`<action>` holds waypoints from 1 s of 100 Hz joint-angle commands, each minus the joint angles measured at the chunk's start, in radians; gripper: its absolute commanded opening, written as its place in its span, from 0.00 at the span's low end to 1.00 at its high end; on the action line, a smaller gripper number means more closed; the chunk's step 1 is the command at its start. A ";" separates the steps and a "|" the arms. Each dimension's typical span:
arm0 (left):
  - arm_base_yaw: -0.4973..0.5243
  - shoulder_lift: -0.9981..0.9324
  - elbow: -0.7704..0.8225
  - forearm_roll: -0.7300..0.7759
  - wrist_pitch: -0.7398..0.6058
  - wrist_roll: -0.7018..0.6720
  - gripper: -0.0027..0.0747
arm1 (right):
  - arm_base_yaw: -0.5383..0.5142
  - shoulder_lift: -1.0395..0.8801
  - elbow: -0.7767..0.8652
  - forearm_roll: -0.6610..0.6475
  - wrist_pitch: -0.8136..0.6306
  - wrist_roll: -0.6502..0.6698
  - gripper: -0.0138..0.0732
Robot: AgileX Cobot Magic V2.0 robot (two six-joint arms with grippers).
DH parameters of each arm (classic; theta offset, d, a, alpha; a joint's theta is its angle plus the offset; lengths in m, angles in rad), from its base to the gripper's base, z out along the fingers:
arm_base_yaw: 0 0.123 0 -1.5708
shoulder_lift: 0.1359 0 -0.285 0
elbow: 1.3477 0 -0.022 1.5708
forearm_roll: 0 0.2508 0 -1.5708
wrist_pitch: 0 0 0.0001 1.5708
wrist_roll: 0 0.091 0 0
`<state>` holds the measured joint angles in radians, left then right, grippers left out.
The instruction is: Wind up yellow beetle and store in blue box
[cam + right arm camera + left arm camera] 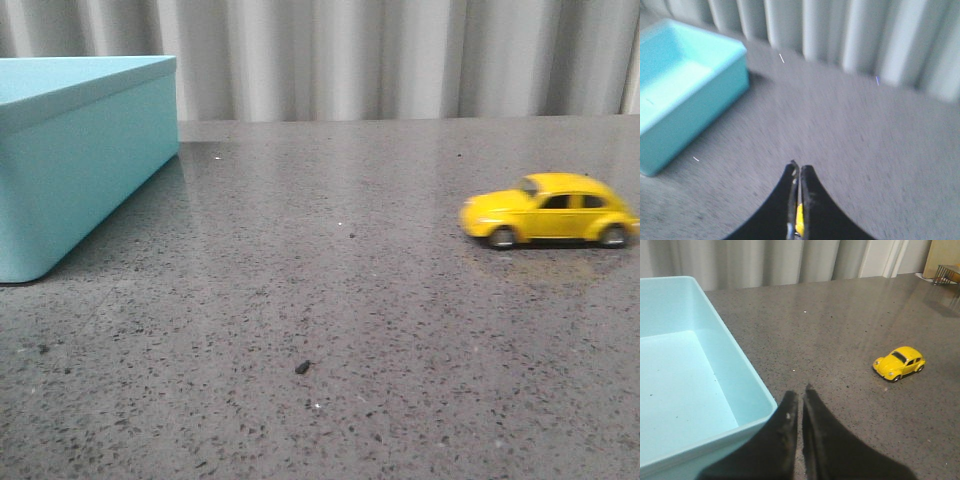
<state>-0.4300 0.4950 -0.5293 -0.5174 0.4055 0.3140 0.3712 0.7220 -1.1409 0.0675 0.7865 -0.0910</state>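
The yellow beetle stands on its wheels on the grey table at the right, free of any gripper; it also shows in the left wrist view. The blue box stands open at the left and looks empty inside in the left wrist view. Neither gripper shows in the front view. My left gripper is shut and empty, by the box's near corner. My right gripper is shut; a yellow sliver shows through the gap between its fingers. The box shows in the blurred right wrist view.
A pleated grey curtain closes off the table's far edge. A small dark speck lies mid-table. A wire rack and a wooden board stand at the table's far right.
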 commanded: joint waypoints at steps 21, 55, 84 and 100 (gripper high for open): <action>-0.008 0.013 -0.027 -0.020 -0.088 -0.005 0.01 | 0.034 -0.294 0.119 -0.004 -0.031 -0.031 0.11; -0.008 0.080 -0.060 -0.018 -0.126 0.075 0.01 | 0.034 -0.470 0.200 0.003 -0.042 -0.135 0.11; -0.008 0.346 -0.314 -0.001 0.143 0.376 0.01 | 0.034 -0.475 0.250 0.003 -0.063 -0.135 0.11; -0.008 0.509 -0.476 0.022 0.219 0.504 0.01 | 0.034 -0.475 0.261 0.001 -0.060 -0.146 0.11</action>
<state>-0.4300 0.9361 -0.9073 -0.4852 0.6376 0.7522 0.4033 0.2310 -0.8644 0.0675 0.8108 -0.2220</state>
